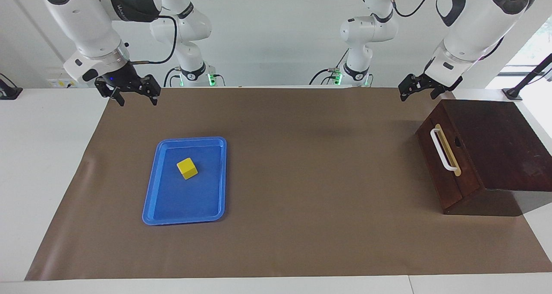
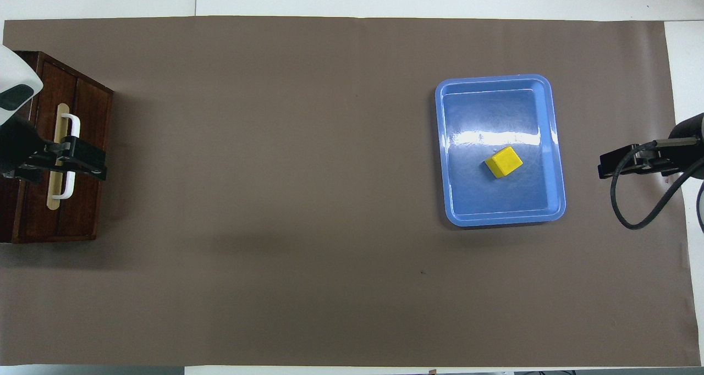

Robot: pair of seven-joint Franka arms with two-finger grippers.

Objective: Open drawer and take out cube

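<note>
The drawer (image 1: 436, 169) of the dark brown wooden box is shut, its white bar handle (image 1: 444, 149) facing the middle of the table at the left arm's end. It also shows in the overhead view (image 2: 91, 199). The yellow cube (image 1: 187, 168) lies in the blue tray (image 1: 148, 199), also seen from overhead (image 2: 503, 161). My left gripper (image 1: 417, 95) is open and empty, raised in the air by the box's corner, touching nothing. From overhead it (image 2: 82, 161) covers the handle. My right gripper (image 1: 137, 98) is open and empty, raised at the right arm's end of the table.
The blue tray (image 2: 448, 199) sits on the brown mat (image 1: 302, 177) toward the right arm's end. The wooden box (image 1: 504, 143) stands at the mat's edge at the left arm's end. White table surrounds the mat.
</note>
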